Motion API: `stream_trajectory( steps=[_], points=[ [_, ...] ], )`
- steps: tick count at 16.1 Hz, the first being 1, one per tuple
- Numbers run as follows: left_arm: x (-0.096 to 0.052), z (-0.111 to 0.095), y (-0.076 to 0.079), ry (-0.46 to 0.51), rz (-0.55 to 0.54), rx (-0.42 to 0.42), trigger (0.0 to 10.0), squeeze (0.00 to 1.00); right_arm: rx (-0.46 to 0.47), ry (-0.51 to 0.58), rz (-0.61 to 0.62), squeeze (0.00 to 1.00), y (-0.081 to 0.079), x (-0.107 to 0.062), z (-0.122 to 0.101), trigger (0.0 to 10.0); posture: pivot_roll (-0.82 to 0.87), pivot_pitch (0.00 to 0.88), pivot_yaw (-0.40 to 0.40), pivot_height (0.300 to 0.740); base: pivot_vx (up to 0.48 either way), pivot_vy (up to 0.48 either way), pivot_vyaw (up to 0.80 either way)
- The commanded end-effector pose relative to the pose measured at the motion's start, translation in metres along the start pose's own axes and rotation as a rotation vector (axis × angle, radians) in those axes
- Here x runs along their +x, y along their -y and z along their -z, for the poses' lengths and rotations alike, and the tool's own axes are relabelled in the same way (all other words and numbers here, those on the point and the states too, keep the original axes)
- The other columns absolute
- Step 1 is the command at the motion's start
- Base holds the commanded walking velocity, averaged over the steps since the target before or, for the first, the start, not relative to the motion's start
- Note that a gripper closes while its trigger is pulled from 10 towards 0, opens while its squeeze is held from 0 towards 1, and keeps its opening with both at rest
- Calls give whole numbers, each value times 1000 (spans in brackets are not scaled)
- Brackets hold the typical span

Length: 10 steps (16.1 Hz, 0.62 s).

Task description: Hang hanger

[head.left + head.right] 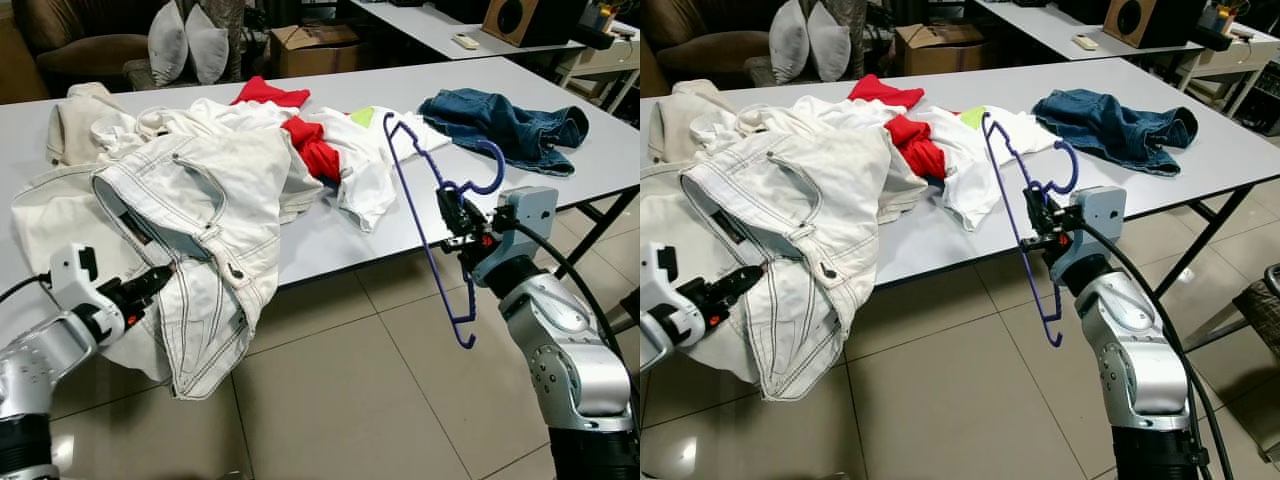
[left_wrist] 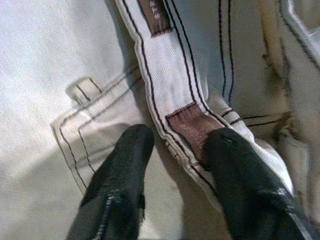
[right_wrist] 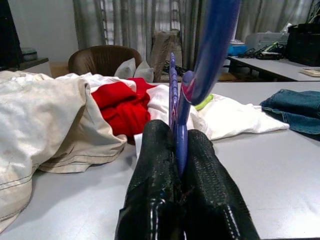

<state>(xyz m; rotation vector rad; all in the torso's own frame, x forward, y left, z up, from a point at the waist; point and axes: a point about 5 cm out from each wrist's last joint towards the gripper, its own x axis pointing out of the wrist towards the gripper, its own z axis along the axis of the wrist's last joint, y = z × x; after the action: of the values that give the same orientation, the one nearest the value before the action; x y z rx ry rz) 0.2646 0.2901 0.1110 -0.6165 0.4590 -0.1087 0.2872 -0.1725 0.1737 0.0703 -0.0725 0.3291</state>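
A blue wire hanger [image 1: 462, 338] hangs tilted in front of the table's near edge, hook uppermost. My right gripper [image 1: 452, 215] is shut on it just below the hook; in the right wrist view the fingers [image 3: 200, 165] clamp the blue wire. White jeans [image 1: 200, 210] spill over the front edge of the grey table [image 1: 330, 240] on the left. My left gripper [image 1: 150, 283] is open at the hanging jeans. In the left wrist view, one of its fingers [image 2: 235, 165] touches the waistband by a brown label.
More clothes lie on the table: a red garment [image 1: 315, 150], a white shirt [image 1: 370, 175], a beige piece [image 1: 75, 120] and blue jeans [image 1: 510, 120] at the right. A cardboard box [image 1: 310, 45], pillows [image 1: 185, 40] and another table stand behind. Tiled floor [image 1: 350, 400] lies below.
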Motion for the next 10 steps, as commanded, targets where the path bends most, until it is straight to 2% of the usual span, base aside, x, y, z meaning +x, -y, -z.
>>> stream_trajectory(
  steps=[1,2,4,6,7,8,9,10],
  points=[
    [-4,1,3,0,38,-46,10000,1000,-8,14,-4,0,0,0,-3,10000,-133,0,-28,740,0,0,0],
    [-7,7,7,-41,82,-78,10000,1000,-6,14,-6,0,-1,0,-3,10000,-131,0,-27,740,0,0,0],
    [-5,12,11,-59,99,-91,10000,1000,-5,13,-7,0,-2,0,-2,10000,-129,0,-28,740,0,0,0],
    [9,23,27,-64,147,-139,10000,1000,-4,13,-15,0,-4,2,-2,10000,-132,0,-31,740,0,0,0],
    [16,18,33,-14,168,-180,10000,820,-4,14,-17,0,-4,2,-3,10000,-137,0,-31,740,0,0,0],
    [18,13,36,16,177,-204,10000,63,-5,14,-18,0,-4,2,-3,10000,-138,0,-30,740,0,0,0],
    [20,2,35,85,181,-230,10000,0,-7,15,-18,0,-3,2,-4,10000,-142,0,-28,740,0,0,0],
    [19,-6,34,129,178,-242,10000,0,-11,15,-17,0,-3,1,-4,10000,-143,0,-28,740,0,0,0]
  ],
)
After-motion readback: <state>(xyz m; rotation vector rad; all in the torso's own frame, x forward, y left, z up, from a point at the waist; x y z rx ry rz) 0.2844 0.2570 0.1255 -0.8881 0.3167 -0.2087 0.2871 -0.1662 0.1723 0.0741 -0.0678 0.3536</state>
